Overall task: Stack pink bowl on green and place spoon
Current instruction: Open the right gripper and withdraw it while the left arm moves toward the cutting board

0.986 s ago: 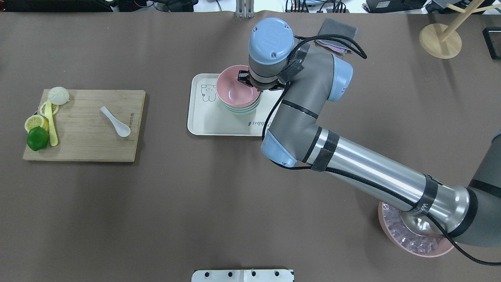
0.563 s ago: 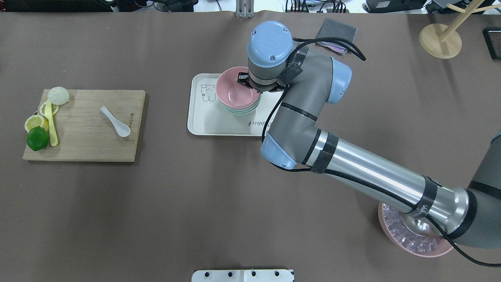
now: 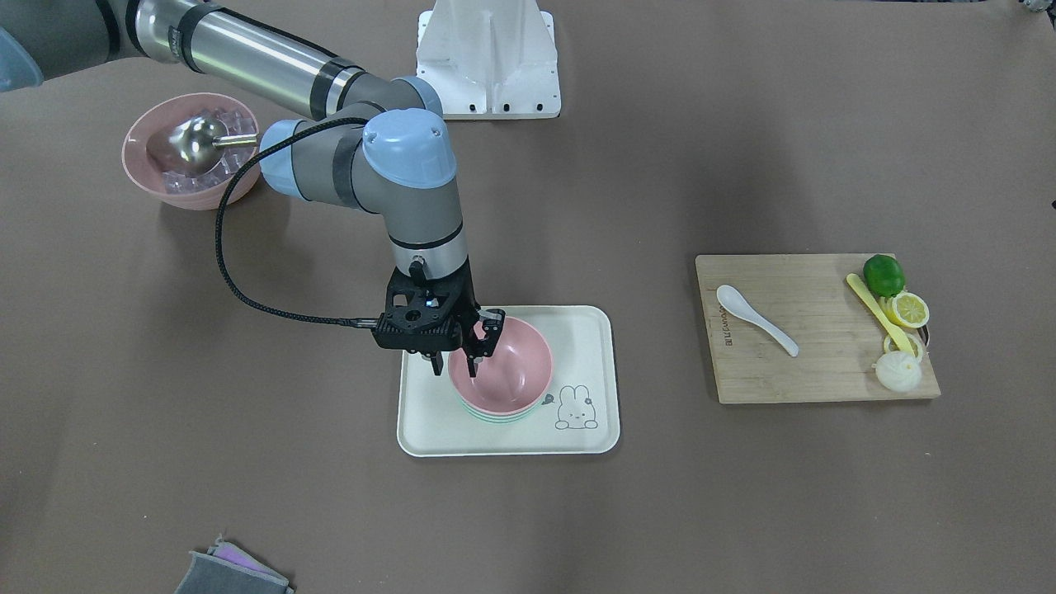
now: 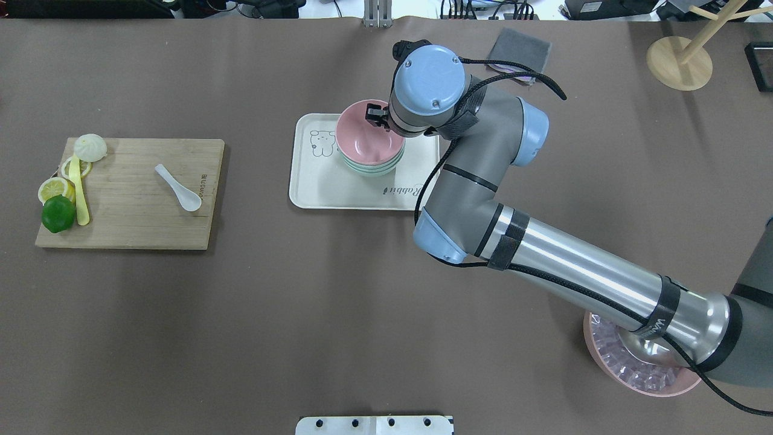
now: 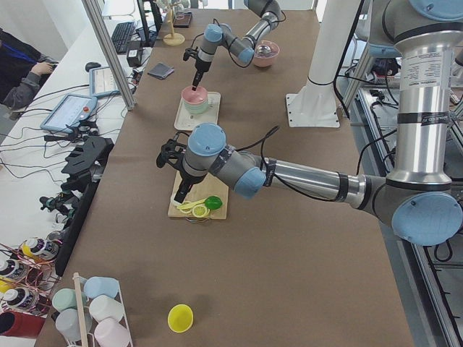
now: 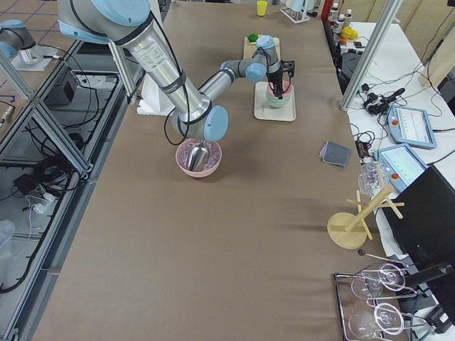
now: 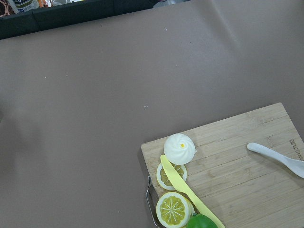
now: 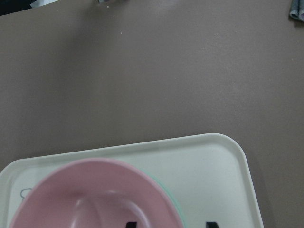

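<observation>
- Pink bowl point(image 4: 367, 134) sat nested in the green bowl point(image 4: 371, 171). Only the green rim showed beneath it. The pair stood on the cream tray point(image 4: 338, 193), about midway along the desk and toward its far edge.
- Over the last second the right arm's wrist had swung slightly toward the robot's right, while the bowl stayed where it was in the stack.
- The right gripper point(image 3: 455, 363) hung at the pink bowl's rim, one finger inside it and one outside. In the right wrist view the tips stood well apart with the thin rim between them. It therefore looked let go, though whether a finger was touching the rim was hard to tell.
- That suggested the stacking step was done, with the spoon still to be placed.
- The white spoon point(image 4: 178, 188) lay untouched on the wooden board point(image 4: 133, 223), toward the desk's end on the robot's left.
- The left gripper point(image 5: 187, 183) hovered to the robot's left of that board. It showed only in the side view, so whether its fingers were parted could not be told.
</observation>
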Robot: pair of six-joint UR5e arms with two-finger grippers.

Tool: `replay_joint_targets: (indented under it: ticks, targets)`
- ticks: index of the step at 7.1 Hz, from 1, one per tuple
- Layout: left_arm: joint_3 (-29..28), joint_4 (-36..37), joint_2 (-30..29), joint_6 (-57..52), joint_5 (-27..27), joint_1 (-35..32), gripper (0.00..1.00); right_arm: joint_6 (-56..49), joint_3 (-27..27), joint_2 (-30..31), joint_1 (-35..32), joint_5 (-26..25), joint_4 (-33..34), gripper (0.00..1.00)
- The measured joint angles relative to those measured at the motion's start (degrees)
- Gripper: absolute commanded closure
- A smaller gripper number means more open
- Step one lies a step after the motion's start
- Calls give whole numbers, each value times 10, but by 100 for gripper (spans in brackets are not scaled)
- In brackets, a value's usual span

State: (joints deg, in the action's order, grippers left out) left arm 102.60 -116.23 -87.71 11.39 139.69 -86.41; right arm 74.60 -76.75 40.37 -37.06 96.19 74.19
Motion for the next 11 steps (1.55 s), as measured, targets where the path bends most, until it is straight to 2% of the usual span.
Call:
replay_joint_targets:
  ticks: [1,4,6,8,11]
  targets:
    - [-2,2,-8,-2,-1,0,2,-8,0,1,-7,17,1,0]
    - [-5,7,-40,5,-3,16,2,-77,-11,15,-85,142,3,0]
    - [0,8,-62,102,-20,58,1,-192,-62,89,-163,233,2,0]
    - [15,8,-75,270,-93,139,2,-347,-125,202,-250,292,1,0]
    - [14,10,-95,517,-249,280,2,-502,-140,318,-359,345,1,0]
